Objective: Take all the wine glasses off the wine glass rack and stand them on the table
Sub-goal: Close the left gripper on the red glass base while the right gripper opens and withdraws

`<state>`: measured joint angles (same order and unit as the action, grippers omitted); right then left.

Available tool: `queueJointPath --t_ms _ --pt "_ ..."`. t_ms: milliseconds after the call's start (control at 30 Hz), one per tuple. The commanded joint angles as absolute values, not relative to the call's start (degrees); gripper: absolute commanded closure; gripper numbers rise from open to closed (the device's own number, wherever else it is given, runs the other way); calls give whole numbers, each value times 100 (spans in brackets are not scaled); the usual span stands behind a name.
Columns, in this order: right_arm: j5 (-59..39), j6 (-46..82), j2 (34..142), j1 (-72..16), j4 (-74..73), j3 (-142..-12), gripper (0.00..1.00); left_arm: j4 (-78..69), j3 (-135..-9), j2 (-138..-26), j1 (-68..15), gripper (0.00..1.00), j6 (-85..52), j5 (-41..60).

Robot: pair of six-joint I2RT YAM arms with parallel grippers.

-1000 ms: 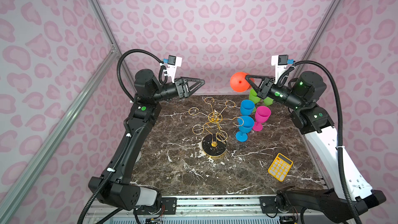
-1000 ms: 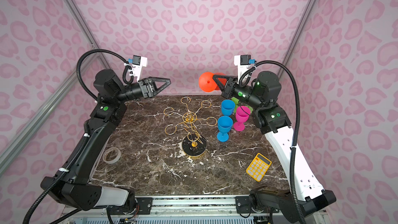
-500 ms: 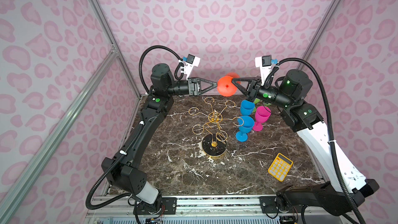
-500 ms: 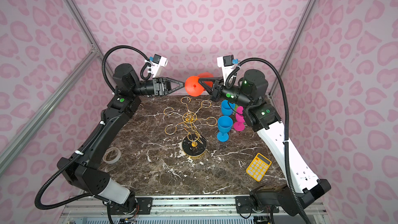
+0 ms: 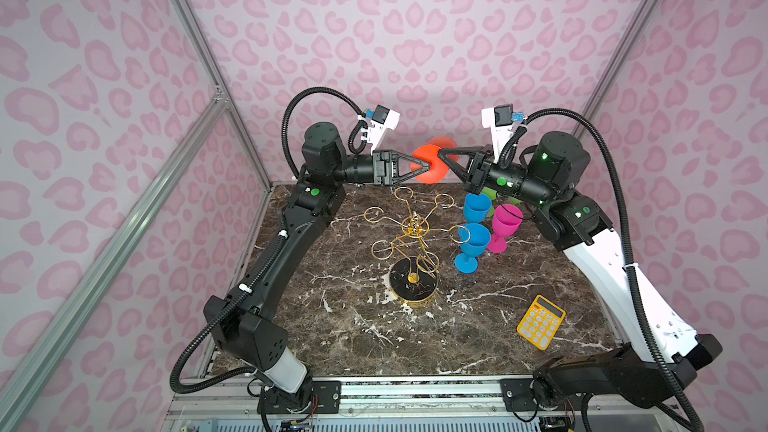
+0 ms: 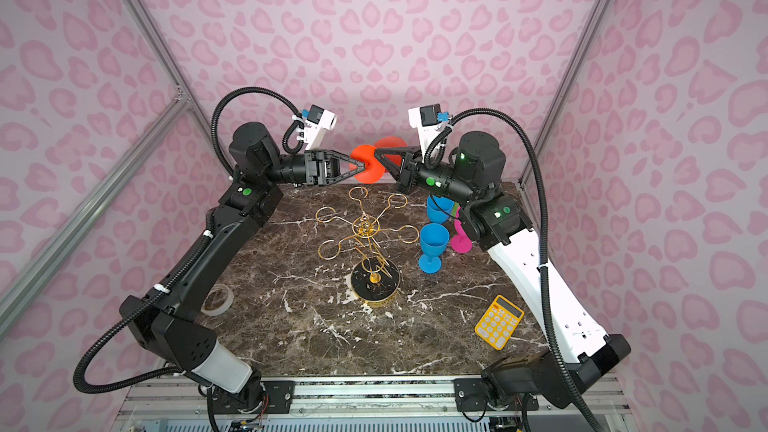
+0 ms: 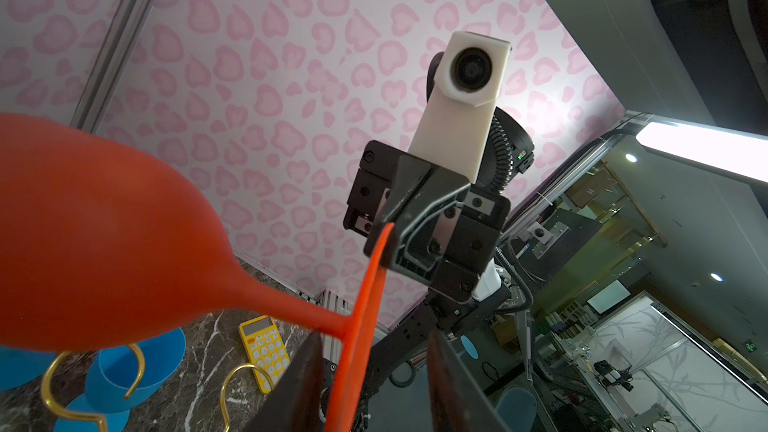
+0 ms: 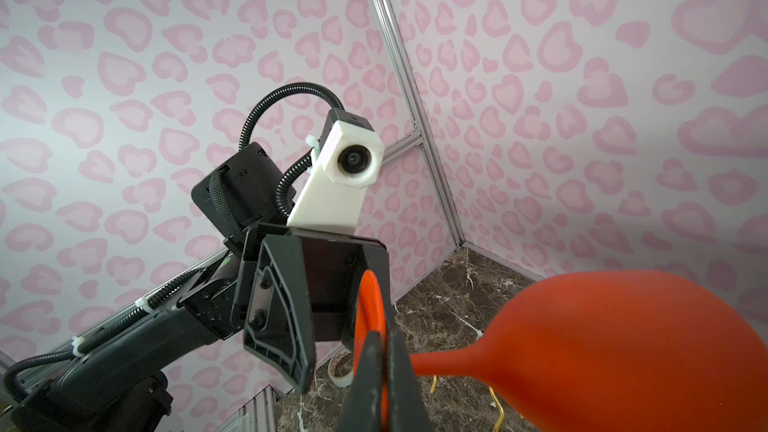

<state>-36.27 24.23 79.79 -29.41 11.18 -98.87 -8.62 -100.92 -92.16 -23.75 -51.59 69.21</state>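
Observation:
The orange wine glass (image 5: 428,172) (image 6: 368,172) hangs in the air above the table's back edge, lying sideways and clear of the gold wire wine glass rack (image 5: 415,226) (image 6: 365,226). My right gripper (image 8: 384,342) (image 5: 442,155) is shut on the rim of the glass's flat foot (image 8: 368,305). My left gripper (image 7: 374,336) (image 5: 426,166) faces it from the other side. Its jaws stand on either side of the same foot (image 7: 361,326); one finger (image 7: 299,388) lies close to it and the other (image 7: 453,392) stands apart. The rack's loops hold no glass.
Two blue glasses (image 5: 473,243) (image 5: 477,207), a pink one (image 5: 505,224) and two green ones (image 5: 488,193) stand right of the rack, below my right arm. A yellow calculator (image 5: 540,322) lies at the front right. A tape roll (image 6: 216,300) lies at the left edge.
My right gripper carried the orange glass left toward the middle. My left arm swung right to meet it, and its jaws have narrowed around the glass's foot.

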Motion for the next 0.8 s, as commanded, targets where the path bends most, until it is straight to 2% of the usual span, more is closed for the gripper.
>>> queueJointPath --t_ms 0,133,267,467,667,733,767 --pt "-3630 2361 8011 -2979 942 -9923 100 -1312 -10195 -9273 -2397 63 -5317 6988" --pt "-3621 2338 8005 -2997 951 -9921 100 -1408 -10220 -9281 -2408 83 -5471 6961" --pt "-3621 2314 7998 -2997 963 -9914 100 -1446 -10276 -9231 -2421 96 -5513 6901" --pt "-3665 2234 7951 -3000 1047 -9935 100 -1739 -10336 -9185 -2426 96 -5777 6752" --pt "-3097 1505 7322 -2973 1598 -9697 50 -1919 -10454 -9197 -2428 96 -6100 6641" --pt "-2751 1178 6976 -2920 1774 -9451 28 -1940 -10556 -9267 -2424 96 -6235 6572" --pt "-2631 1056 6827 -2888 1765 -9271 22 -1951 -10598 -9300 -2417 96 -6293 6541"
